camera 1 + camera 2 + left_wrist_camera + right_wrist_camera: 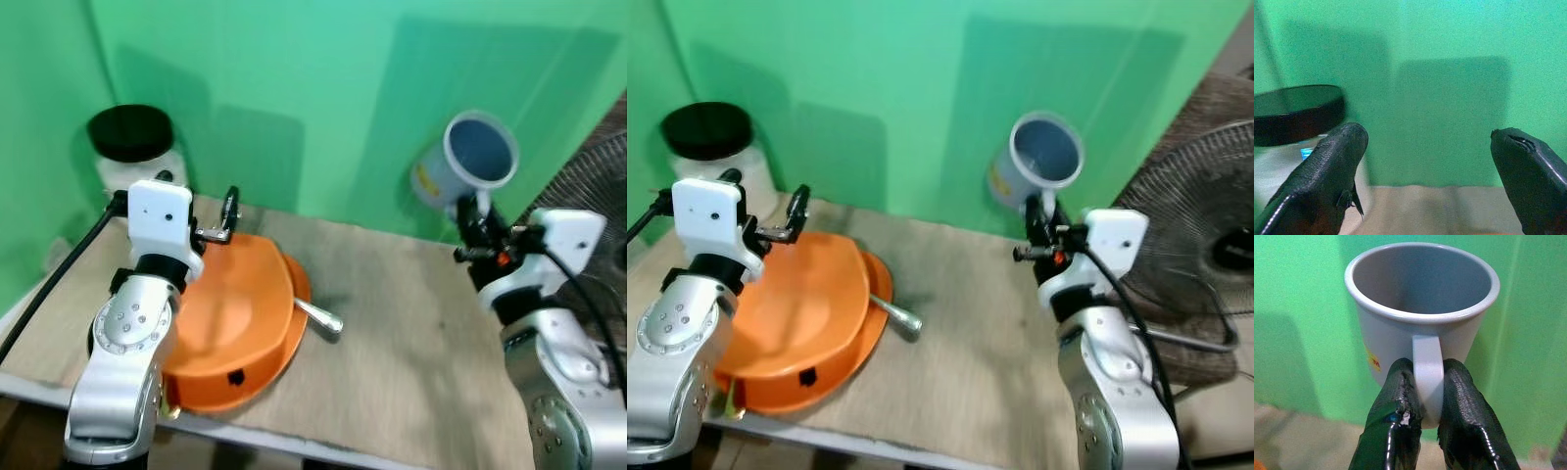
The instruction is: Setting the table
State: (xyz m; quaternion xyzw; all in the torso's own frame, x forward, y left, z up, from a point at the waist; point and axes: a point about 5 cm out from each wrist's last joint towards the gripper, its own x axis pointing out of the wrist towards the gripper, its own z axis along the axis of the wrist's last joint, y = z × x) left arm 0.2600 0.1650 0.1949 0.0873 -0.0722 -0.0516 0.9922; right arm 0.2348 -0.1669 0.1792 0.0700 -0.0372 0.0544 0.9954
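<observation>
Two pincers: right pincer clamps grey mug by its handle, aloft; left pincer gapes empty near black-lidded jar.

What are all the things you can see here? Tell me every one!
Mug: one, grey, held up in the air by its handle.
Plates: orange, stacked at the table's left front; I cannot tell how many.
Utensils: two, one silver, on either side of the plates.
Jar: one, clear with black lid, back left corner.
Table: one, light wood.
Fan: one, dark, right of the table.
Left gripper: open, above the plates.
Right gripper: shut on the mug's handle.
</observation>
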